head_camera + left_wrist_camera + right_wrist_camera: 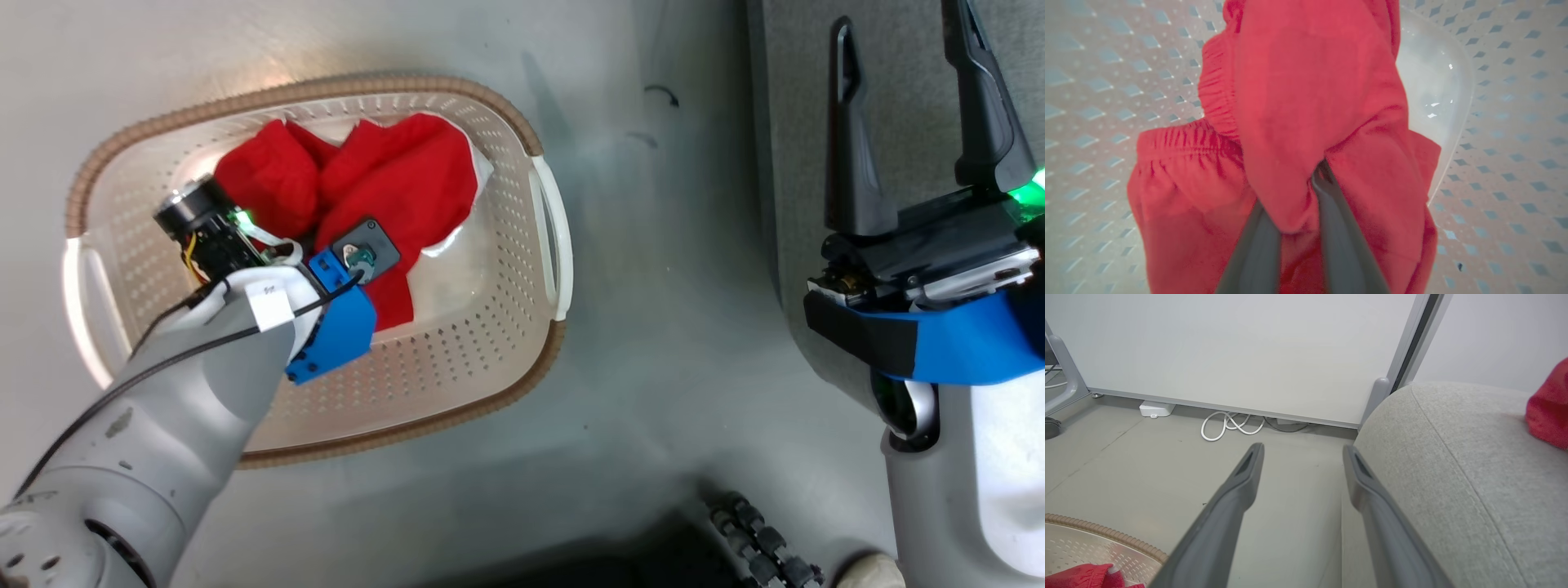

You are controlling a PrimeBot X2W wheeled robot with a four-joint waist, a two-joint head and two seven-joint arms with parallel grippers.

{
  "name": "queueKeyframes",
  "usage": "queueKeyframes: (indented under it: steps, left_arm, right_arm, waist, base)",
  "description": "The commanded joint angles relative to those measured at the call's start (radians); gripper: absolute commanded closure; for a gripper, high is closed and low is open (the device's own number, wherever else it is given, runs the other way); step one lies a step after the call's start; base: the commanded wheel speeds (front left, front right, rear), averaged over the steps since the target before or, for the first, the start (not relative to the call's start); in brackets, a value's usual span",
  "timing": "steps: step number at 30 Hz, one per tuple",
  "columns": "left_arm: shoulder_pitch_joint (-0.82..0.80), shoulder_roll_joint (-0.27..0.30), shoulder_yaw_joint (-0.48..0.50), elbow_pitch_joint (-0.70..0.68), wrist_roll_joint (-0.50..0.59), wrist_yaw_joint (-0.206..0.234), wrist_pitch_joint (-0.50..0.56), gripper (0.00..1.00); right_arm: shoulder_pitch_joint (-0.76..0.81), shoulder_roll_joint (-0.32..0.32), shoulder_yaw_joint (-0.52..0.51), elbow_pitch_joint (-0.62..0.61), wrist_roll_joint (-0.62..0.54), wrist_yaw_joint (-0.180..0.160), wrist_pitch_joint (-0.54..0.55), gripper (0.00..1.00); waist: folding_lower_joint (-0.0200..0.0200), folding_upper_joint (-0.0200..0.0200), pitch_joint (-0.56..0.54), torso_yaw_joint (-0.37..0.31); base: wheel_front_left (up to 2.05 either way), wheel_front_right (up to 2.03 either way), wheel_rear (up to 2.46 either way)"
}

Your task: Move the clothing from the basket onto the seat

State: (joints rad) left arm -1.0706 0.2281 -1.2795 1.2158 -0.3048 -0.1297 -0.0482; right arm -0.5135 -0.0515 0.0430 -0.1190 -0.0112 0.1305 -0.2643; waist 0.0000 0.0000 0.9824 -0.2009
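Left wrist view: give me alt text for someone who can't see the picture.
The left gripper pinches a fold of a red garment, its dark tips meeting in the cloth. The garment has a gathered elastic band, and the walls of the cream perforated basket surround it.

right gripper [1302, 448] spread wide, empty, over the floor [1147, 465]; grey seat [1453, 465] on the right; some clothing [1549, 408] sitting on it

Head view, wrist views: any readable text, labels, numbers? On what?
No text can be read.
One white tag on the left forearm: dark marks, too small to read.
No print seen on the basket, clothing or seat.
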Motion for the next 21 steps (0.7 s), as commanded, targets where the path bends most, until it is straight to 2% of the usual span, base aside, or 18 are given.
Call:
queueKeyframes:
  steps: [1,16,21]
  left_arm:
    - [0.009,-0.007,-0.003,-0.011,-0.022,-0.001,-0.016,1.00]
    - [0.086,-0.085,0.028,-0.047,-0.240,-0.001,-0.203,1.00]
    - [0.121,-0.098,0.058,-0.083,-0.281,-0.001,-0.218,1.00]
  right_arm:
    - [-0.001,0.002,-0.002,0.005,-0.002,0.000,0.000,0.00]
    - [0.068,0.001,-0.037,0.084,-0.015,0.000,0.000,0.00]
    - [0.104,-0.002,-0.051,0.115,-0.012,0.000,0.000,0.00]
  waist:
    - [0.0000,0.0000,-0.031,0.015]
    - [0.0000,0.0000,-0.284,0.108]
    - [0.0000,0.0000,-0.375,0.131]
  base:
    - [0.00,0.00,0.00]
    - [0.00,0.00,0.00]
    - [0.00,0.00,0.00]
